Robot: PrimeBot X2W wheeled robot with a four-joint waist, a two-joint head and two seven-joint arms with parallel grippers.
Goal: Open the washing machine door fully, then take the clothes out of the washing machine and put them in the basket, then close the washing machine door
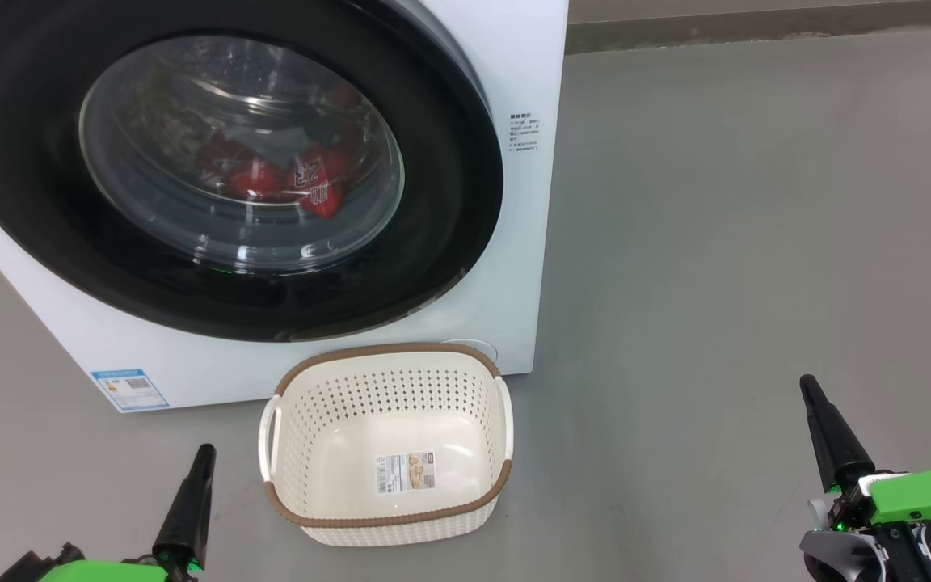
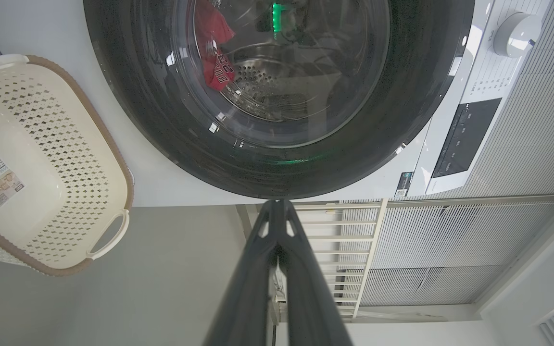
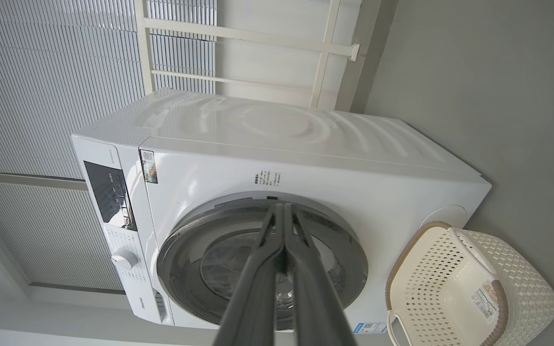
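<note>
- Step 1 pending: the glossy black-rimmed round glass washing machine door (image 1: 231, 121) looks closed.
- Empty left gripper (image 1: 205, 453) and right gripper (image 1: 810, 386), fingers pressed together; next move likely needs 1 hooking the door's rim.

Soft, even daylight filled all three views. The floor (image 1: 740, 242) was bright grey with only faint shadows. In the head view the door (image 1: 449, 178) had a glossy rim that read as deep black. White glare arcs crossed its glass (image 1: 191, 105) and dimmed the clothes (image 1: 312, 182) behind, with a green glint at 6 o'clock on it. The wrist views bowed straight lines toward their edges. In the right wrist view light came through the blinds (image 3: 41, 72) at 10 o'clock, and the washer (image 3: 306, 163) top shone. The left claw (image 2: 277, 204) and right claw (image 3: 283, 207) blurred toward 6 o'clock, near the lens.
</note>
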